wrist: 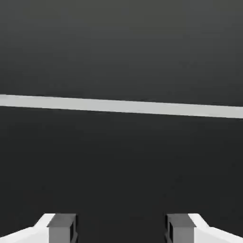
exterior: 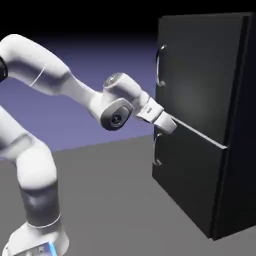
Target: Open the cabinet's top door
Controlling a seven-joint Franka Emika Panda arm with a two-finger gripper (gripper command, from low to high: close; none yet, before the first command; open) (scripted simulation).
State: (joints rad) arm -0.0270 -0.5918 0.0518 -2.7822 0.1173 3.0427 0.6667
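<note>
So we've got our gripper (wrist: pixel 121 230) right up against the cabinet (exterior: pixel 200 165), fingers (wrist: pixel 61 228) spread wide with nothing between them, just matte black panel and a pale strip (wrist: pixel 121 106) where the two doors meet. Nothing blocks the way. The top door (exterior: pixel 200 75) is flat and shut, above our hand; its small curved metal handle (exterior: pixel 160 67) sits near the edge, well above the gripper.

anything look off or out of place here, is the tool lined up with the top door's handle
Yes, one thing. The tool is open and empty at the pale seam between the two doors, below the top door's handle, which sits high on the cabinet. The hand view shows only black panel and that seam, no handle. Both doors look shut and undamaged.
</note>
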